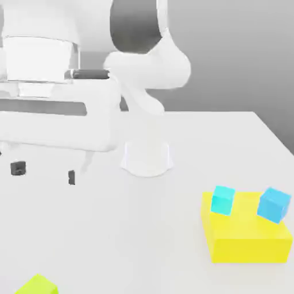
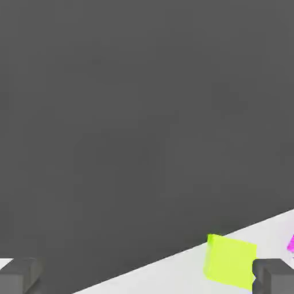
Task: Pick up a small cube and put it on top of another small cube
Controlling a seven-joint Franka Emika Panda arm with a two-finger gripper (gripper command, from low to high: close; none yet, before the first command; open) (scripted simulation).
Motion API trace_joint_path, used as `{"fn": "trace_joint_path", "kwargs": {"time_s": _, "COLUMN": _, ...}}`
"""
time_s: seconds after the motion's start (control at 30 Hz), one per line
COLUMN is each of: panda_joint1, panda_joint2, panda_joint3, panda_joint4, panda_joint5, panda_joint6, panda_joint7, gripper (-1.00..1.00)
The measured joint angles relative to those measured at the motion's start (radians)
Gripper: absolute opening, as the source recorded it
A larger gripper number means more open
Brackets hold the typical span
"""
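Note:
Two small cubes sit on a large yellow block (image 1: pixel 244 238) at the exterior view's right: one cyan cube (image 1: pixel 222 200) near its left corner, one blue cube (image 1: pixel 274 205) near its right edge, tilted. My gripper (image 1: pixel 45 172) hangs above the table at the exterior view's left, far from both, open with nothing between its dark fingertips (image 1: pixel 18 168). In the hand view the gripper (image 2: pixel 146 278) is open too, its two fingertips (image 2: pixel 274 277) wide apart. A lime-green cube (image 1: pixel 37 285) lies at the table's front left, and the lime-green cube (image 2: pixel 229 260) appears close to one fingertip in the hand view.
The arm's white base (image 1: pixel 146 156) stands mid-table behind the gripper. The white table (image 1: pixel 143 229) stretches between the gripper and the yellow block. A sliver of a magenta object (image 2: pixel 291 244) shows at the edge of the hand view.

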Motion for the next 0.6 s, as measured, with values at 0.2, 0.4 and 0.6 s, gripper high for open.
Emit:
{"fn": "trace_joint_path", "kwargs": {"time_s": 0.2, "panda_joint1": -0.039, "panda_joint2": 0.219, "panda_joint3": -0.018, "panda_joint4": 0.022, "panda_joint5": 0.034, "panda_joint6": 0.051, "panda_joint7": 0.008, "gripper": 0.00}}
{"fn": "trace_joint_path", "kwargs": {"time_s": 0.4, "panda_joint1": -0.084, "panda_joint2": 0.437, "panda_joint3": -0.008, "panda_joint4": 0.053, "panda_joint5": 0.073, "panda_joint6": 0.148, "panda_joint7": 0.000, "gripper": 0.00}}
{"fn": "trace_joint_path", "kwargs": {"time_s": 0.6, "panda_joint1": -0.096, "panda_joint2": 0.498, "panda_joint3": 0.006, "panda_joint4": 0.066, "panda_joint5": 0.088, "panda_joint6": 0.194, "panda_joint7": -0.010, "gripper": -1.00}}
